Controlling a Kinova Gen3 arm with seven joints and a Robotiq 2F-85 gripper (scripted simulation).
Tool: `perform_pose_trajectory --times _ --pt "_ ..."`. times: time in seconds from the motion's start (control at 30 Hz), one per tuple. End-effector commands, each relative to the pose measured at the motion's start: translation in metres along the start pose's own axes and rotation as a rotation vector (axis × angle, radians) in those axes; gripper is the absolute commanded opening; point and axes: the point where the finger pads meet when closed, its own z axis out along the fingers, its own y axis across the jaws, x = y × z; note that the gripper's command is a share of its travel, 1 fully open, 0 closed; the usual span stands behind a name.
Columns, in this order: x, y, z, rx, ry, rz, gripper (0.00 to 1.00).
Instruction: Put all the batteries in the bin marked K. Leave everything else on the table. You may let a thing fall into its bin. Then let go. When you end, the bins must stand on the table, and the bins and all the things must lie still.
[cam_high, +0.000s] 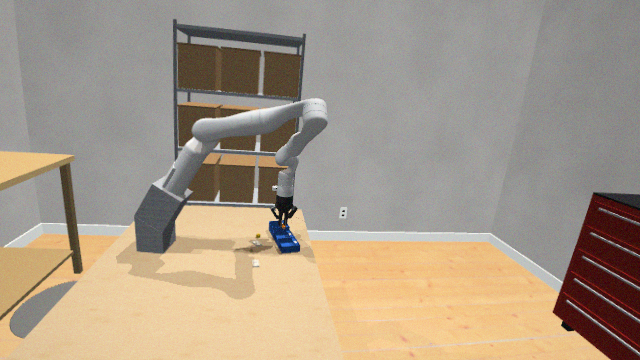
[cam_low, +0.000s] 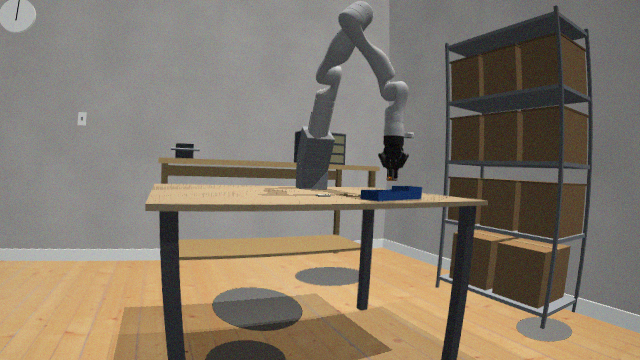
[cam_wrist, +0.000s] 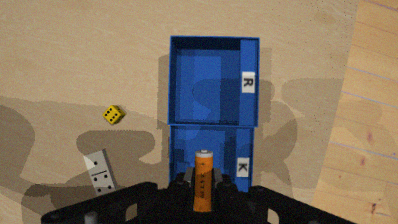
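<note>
My gripper (cam_wrist: 203, 179) (cam_high: 283, 223) (cam_low: 391, 175) is shut on an orange battery (cam_wrist: 202, 180) and holds it above the blue bin marked K (cam_wrist: 225, 142). The K label (cam_wrist: 242, 167) shows on that bin's right wall. The bin marked R (cam_wrist: 212, 80) adjoins it on the far side and looks empty. The row of blue bins (cam_high: 283, 237) (cam_low: 391, 192) stands at the table's right edge. In the top and exterior views the battery is only a small orange speck at the fingertips.
A yellow die (cam_wrist: 113, 114) (cam_high: 258, 234) and a white domino (cam_wrist: 100, 172) (cam_high: 255, 243) lie on the table left of the bins. Another small white piece (cam_high: 256, 263) lies nearer the front. The table edge runs just right of the bins. The arm's base (cam_high: 156, 220) stands at the left.
</note>
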Motion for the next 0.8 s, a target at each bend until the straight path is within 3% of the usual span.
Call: perform_pose_trajectory --times 0.0,0.77 --pt "0.000 0.000 -0.001 -0.001 0.000 0.000 0.09" --pt "0.000 0.000 0.041 -0.001 0.000 0.000 0.09"
